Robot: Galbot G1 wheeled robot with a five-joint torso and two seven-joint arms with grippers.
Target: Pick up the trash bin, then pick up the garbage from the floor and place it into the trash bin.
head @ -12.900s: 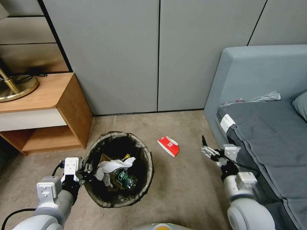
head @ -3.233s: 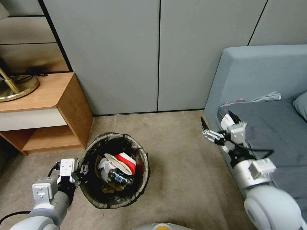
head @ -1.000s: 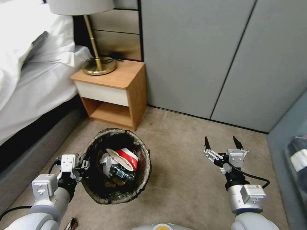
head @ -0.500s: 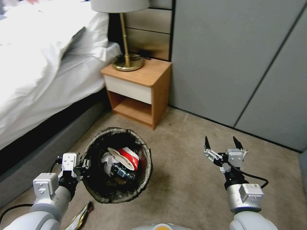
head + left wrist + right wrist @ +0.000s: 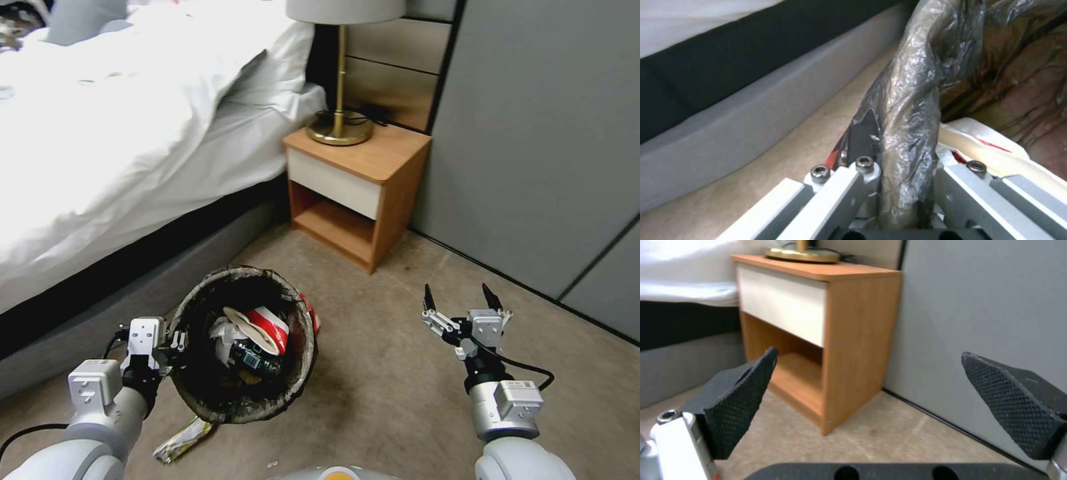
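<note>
Left gripper (image 5: 175,341) clamps the bin's (image 5: 301,360) bagged rim, bed base (image 5: 100,313) close beside; right gripper (image 5: 459,301) spread wide over bare carpet (image 5: 387,393), nightstand (image 5: 373,193) ahead. Bottle label unreadable.

No legible text; bottle label (image 5: 252,360) in trash bin (image 5: 300,373) unreadable

Even, soft indoor light is falling across my head view — the white rumpled bedding (image 5: 100,120) is blowing out to glare, and straight lines are bowing at the edges. A faint shadow is pooling on the beige-grey short-pile carpet (image 5: 373,400) beside the bin. My left wrist view is blurring the crinkly dark plastic liner (image 5: 907,100) close up.
</note>
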